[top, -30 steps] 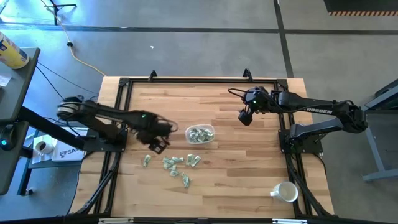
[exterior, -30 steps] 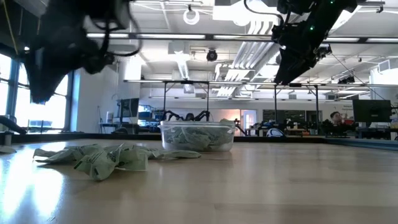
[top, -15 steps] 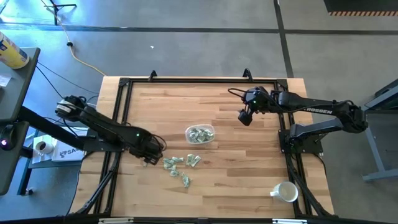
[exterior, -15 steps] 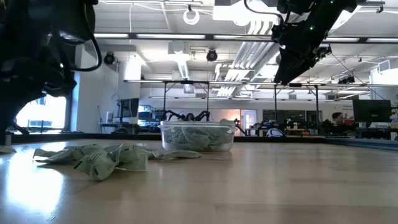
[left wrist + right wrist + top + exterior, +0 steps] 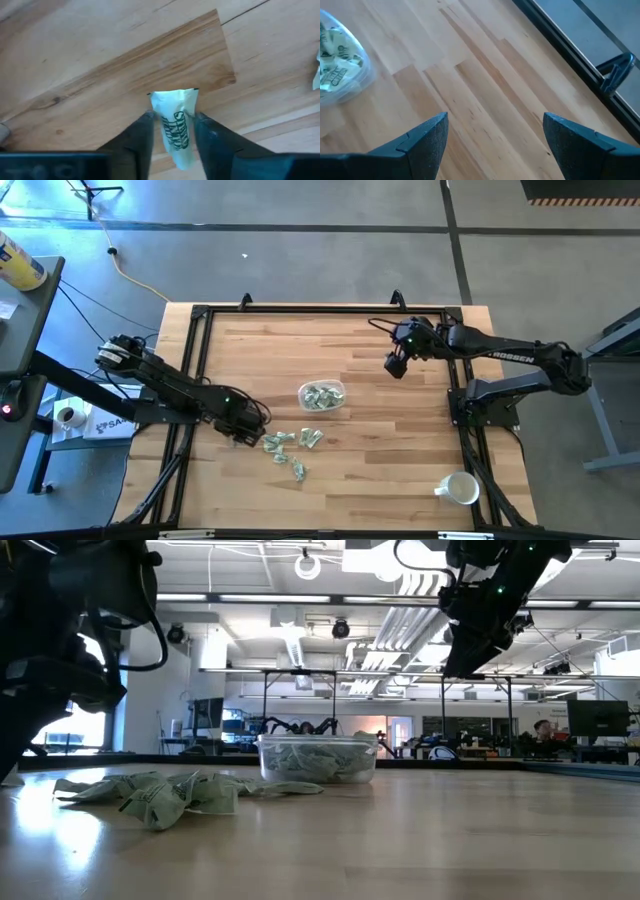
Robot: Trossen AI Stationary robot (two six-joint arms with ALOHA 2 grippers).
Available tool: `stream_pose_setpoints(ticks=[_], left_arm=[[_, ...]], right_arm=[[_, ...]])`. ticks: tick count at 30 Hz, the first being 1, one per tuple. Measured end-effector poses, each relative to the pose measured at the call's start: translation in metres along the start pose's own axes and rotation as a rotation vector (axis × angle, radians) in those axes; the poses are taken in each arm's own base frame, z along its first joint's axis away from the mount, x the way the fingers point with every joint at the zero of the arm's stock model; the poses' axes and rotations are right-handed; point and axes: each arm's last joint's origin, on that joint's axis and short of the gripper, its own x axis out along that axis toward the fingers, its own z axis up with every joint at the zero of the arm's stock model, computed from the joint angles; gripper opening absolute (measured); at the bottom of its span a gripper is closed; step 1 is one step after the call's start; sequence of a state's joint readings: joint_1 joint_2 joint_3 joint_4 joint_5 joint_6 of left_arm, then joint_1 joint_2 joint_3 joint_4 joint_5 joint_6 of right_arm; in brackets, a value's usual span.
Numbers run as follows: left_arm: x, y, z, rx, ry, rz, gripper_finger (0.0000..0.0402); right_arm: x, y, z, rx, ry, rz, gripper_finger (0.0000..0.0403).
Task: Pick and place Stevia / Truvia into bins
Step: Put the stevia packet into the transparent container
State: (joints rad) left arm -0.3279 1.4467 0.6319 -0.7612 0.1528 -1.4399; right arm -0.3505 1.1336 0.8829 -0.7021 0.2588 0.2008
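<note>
A small clear plastic container (image 5: 317, 760) with rounded corners sits at centre frame on the light wooden table (image 5: 420, 840), holding green and white paper packets. A loose heap of green and white paper sweetener packets (image 5: 160, 795) lies on the table at lower left, apart from the container. A dark robot arm (image 5: 60, 650) fills the upper left. Another dark arm (image 5: 485, 610) hangs at upper right, above the table. Ceiling lights and desks show in the room behind.

The left claw (image 5: 172, 131) is out of frame, the container (image 5: 340, 57) runs off-frame, and lettering on the loose packets (image 5: 288, 448) is too small to read.
</note>
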Motion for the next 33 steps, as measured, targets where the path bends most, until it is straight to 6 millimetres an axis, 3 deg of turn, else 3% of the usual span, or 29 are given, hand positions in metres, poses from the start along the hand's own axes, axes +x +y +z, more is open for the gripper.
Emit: stream_pose_setpoints(ticks=[5, 9, 12, 19, 22, 24, 29, 33], left_arm=[[0.0, 0.001, 0.005, 0.019, -0.024, 0.004, 0.0091], [-0.008, 0.0, 0.022, 0.045, -0.07, 0.002, 0.0032], [-0.023, -0.009, 0.049, 0.105, -0.268, -0.024, 0.003], [-0.087, -0.037, 0.127, 0.297, -0.58, -0.288, 0.003], [-0.095, -0.037, 0.158, 0.373, -0.596, -0.306, 0.003], [-0.097, -0.048, 0.174, 0.422, -0.591, -0.357, 0.003], [-0.094, -0.078, 0.192, 0.52, -0.526, -0.386, 0.0032], [-0.091, -0.107, 0.19, 0.627, -0.51, -0.373, 0.0032]], right_arm=[[0.002, -0.007, 0.002, 0.028, -0.001, -0.02, 0.0314], [0.002, -0.01, 0.003, 0.043, -0.008, -0.029, 0.0314], [0.003, -0.013, 0.004, 0.055, -0.015, -0.034, 0.0314], [0.004, -0.016, 0.004, 0.096, -0.01, -0.044, 0.0314], [0.004, -0.016, 0.002, 0.117, 0.003, -0.047, 0.0314], [0.004, -0.016, 0.002, 0.129, 0.01, -0.047, 0.0314], [0.003, -0.017, -0.003, 0.155, 0.052, -0.062, 0.0314], [0.003, -0.017, -0.005, 0.154, 0.08, -0.069, 0.0314]])
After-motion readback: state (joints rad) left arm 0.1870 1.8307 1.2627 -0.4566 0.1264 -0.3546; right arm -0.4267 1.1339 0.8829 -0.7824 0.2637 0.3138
